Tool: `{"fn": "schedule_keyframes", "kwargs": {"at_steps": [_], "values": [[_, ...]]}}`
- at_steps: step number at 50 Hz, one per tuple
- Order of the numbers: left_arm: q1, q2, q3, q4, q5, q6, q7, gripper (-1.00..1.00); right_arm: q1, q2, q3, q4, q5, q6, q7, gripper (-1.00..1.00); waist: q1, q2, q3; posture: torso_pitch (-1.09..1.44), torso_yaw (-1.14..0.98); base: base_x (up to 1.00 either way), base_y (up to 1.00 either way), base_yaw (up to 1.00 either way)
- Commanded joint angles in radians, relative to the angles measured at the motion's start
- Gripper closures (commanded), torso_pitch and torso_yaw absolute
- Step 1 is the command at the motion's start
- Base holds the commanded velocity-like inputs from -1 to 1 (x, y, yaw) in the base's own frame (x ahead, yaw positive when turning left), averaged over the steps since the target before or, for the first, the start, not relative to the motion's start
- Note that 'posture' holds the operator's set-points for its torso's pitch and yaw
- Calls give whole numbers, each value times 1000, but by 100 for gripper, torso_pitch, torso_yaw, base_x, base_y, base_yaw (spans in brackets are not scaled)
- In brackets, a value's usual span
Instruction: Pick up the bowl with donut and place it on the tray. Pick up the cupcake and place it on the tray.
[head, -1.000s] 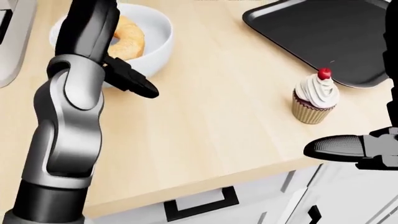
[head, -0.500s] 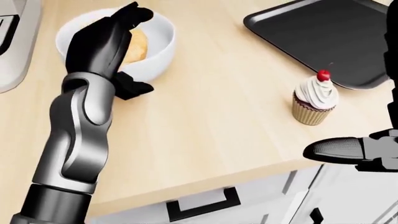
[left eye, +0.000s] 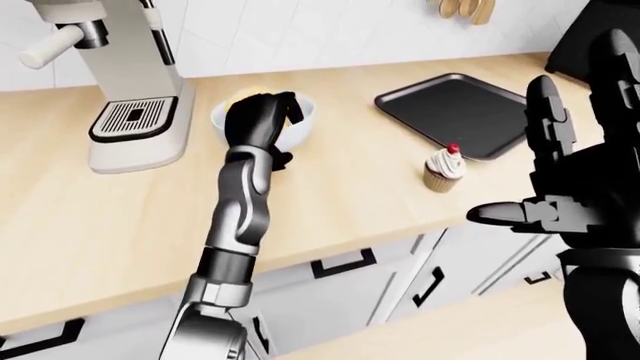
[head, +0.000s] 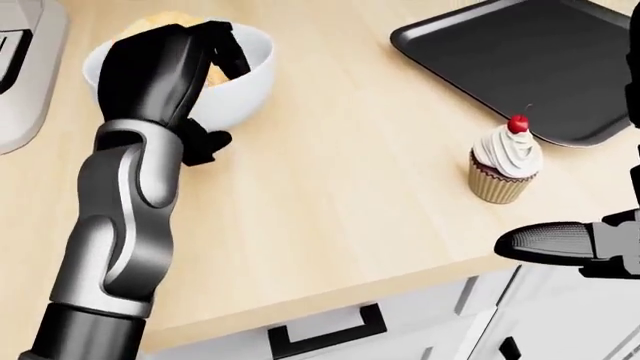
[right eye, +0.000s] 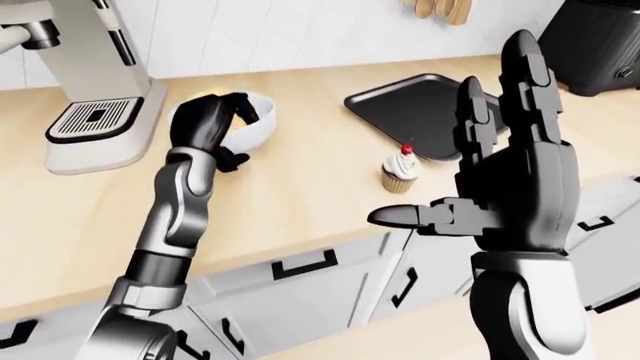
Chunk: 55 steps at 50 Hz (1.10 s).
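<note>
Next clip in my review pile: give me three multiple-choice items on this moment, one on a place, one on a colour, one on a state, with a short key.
1. Where does the cupcake stand?
A. On the tray
B. On the counter beside the tray
C. In the bowl

2. What colour is the tray?
A. Black
B. White
C. Red

3. How is the right hand?
A. Closed on the cupcake
B. Open, fingers spread, holding nothing
C. Resting flat on the tray

Key: 1 B, the cupcake sits on the wooden counter just off the tray's rim. 2 A, the tray is black, unlike the white bowl. 3 B, the right-eye view shows the fingers extended upward and empty, away from the counter.
</note>
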<state>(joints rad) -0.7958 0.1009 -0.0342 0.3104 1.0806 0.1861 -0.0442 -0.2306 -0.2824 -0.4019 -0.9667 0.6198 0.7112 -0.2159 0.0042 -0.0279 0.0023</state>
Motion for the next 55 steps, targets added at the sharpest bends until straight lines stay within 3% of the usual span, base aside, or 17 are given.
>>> {"fn": "schedule_keyframes", "kwargs": {"at_steps": [1,7,13,18,26,28,33,46,49,55], "values": [[1,-9,-8,20,-28,12,-61,80,-13,-7,-4,-15,-8,-33,6,-100,0,-4,-11,0,0,0,0,0],[24,-12,-9,-44,-24,14,-89,100,-12,-4,-6,-14,-12,-35,11,-100,-1,-2,-15,0,0,0,0,0],[51,-19,-13,-108,-16,14,-110,100,-8,-4,-8,-12,-14,-39,15,-100,-2,1,-15,0,0,0,0,0],[67,-25,-8,-210,-20,23,-142,100,-19,-25,-40,-16,17,-19,6,-100,-3,3,-14,0,0,0,0,0],[85,-37,-14,-362,14,45,-214,100,-64,-164,-101,-26,38,100,20,-100,0,-3,1,0,0,0,0,0],[90,-44,-18,-386,23,46,-227,100,-83,-217,-93,-35,-7,166,62,-100,3,-6,5,0,0,0,0,0],[95,-57,-25,-418,43,44,-241,100,-158,-294,-152,-45,8,347,123,-100,7,-16,13,0,0,0,0,0],[25,-61,-24,-503,115,36,-300,100,-260,-411,-222,-37,42,519,223,-100,15,-33,34,0,0,0,0,0],[11,-63,-24,-511,121,29,-313,100,-268,-431,-216,-37,51,540,238,-100,16,-35,36,0,0,0,0,0],[11,-72,-29,-527,140,19,-347,100,-252,-449,-124,-12,-38,563,331,-100,16,-38,36,0,0,0,0,0]]}}
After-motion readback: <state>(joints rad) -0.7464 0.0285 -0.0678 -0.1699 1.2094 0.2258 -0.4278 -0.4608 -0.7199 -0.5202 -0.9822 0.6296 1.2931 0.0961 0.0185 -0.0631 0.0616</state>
